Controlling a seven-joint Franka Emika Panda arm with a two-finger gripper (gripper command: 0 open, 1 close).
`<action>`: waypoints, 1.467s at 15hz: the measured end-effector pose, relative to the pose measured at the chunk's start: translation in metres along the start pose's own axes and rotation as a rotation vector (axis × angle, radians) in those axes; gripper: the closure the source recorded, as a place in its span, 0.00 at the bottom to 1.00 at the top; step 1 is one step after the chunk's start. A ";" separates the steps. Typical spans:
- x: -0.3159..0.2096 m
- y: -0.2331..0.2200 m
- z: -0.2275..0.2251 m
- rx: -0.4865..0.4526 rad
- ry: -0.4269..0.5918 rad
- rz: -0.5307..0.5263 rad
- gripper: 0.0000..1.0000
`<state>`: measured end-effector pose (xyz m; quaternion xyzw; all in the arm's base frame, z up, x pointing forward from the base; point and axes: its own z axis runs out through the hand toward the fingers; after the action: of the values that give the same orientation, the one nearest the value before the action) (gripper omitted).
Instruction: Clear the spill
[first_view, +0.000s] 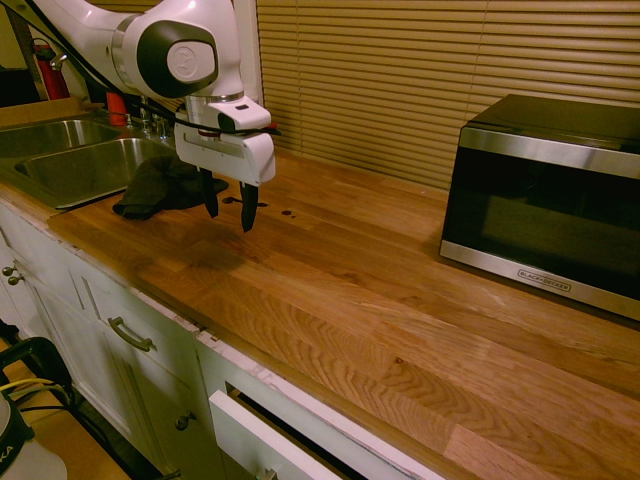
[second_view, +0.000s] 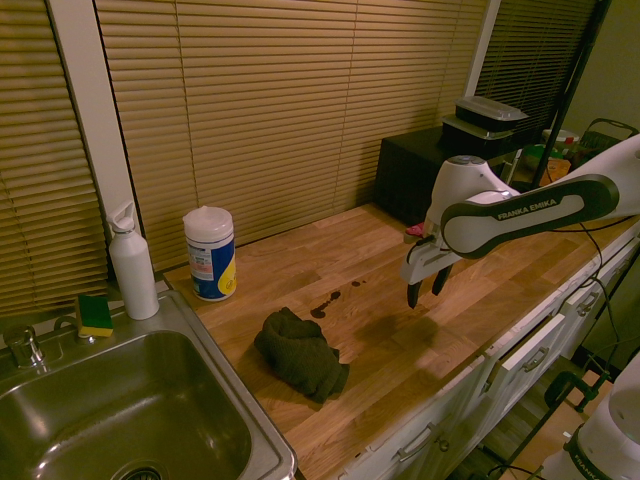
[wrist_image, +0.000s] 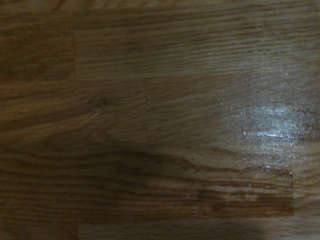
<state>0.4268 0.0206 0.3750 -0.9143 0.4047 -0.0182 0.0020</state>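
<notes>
Gripper (second_view: 426, 291): fingers apart, holding nothing, above bare wood.
Cloth (second_view: 300, 353): untouched beside sink.
Spill (second_view: 325, 305): apparently unwiped.
Progress: nothing done yet.

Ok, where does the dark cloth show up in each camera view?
First exterior view: cloth at left, beside the sink, behind the gripper.
Second exterior view: cloth low centre, right of the sink.
Wrist view: not in it, only bare wood.
Shared landmark: the spill right beside the cloth.
</notes>
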 end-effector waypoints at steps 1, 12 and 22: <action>0.000 0.000 0.001 -0.001 -0.001 0.000 0.00; -0.069 -0.095 -0.055 0.118 0.105 -0.082 0.00; -0.151 -0.215 -0.068 0.171 0.132 -0.206 0.00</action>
<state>0.4820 0.2776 0.4422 -0.9442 0.3049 -0.1129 0.0516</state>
